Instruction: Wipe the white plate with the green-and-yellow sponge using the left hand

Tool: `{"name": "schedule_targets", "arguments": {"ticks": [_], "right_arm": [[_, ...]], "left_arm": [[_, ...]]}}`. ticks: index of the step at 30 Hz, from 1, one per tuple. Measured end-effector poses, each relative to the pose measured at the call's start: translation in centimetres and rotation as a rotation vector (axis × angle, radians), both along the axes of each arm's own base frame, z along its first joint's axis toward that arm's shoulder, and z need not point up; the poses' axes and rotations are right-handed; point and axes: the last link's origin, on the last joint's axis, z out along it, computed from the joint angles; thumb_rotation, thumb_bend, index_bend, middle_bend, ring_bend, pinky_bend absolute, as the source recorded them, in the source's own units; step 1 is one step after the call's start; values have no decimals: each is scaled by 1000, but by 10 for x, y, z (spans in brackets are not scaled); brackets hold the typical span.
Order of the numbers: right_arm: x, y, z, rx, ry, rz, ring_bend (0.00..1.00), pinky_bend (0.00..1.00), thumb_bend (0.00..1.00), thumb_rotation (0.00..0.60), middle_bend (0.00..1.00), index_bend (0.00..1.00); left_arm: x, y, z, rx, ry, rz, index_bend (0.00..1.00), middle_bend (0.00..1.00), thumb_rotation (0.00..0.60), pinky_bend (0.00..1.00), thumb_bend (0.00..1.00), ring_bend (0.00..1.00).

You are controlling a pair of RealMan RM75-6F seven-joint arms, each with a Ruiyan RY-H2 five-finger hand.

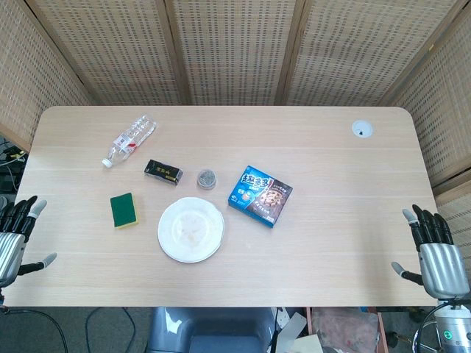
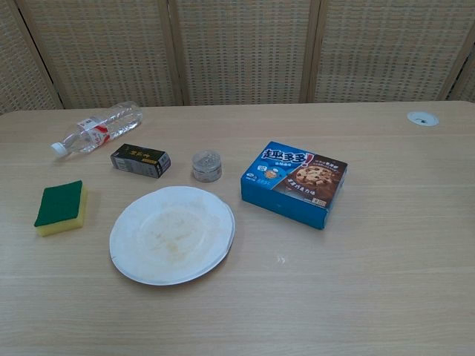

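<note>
On the table, left of the plate: the green-and-yellow sponge (image 1: 124, 210) lies flat, green face up, just beside the white plate (image 1: 190, 229), not touching it.
Plate: smeared with brownish residue at its middle; nothing rests on it.
Left hand (image 1: 16, 235): at the table's left edge, fingers spread, holding nothing, well apart from the sponge.
Right hand (image 1: 436, 254): at the right edge, fingers apart, empty.
Step in hand: reaching for the sponge, judged not yet begun.
Doing it well: come down over the sponge, grip its long sides, keep clear of the black box (image 1: 163, 171) behind.
</note>
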Motion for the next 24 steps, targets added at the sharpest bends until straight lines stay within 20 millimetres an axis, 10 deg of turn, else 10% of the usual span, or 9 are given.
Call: {"name": "schedule_targets", "arguments": {"ticks": [12,24], "right_arm": [[2,-2,-1,0,-12,-3,0,0,0,600,0,0],[-8,-18,-3,-40,25,-90,0,0,0,600,0,0]], "left_arm": [[-7,16,-8,-39,25,25,0,0,600,0,0,0],[-32,114,-30,-214,316,-223,6,0,600,11,0,0]]}}
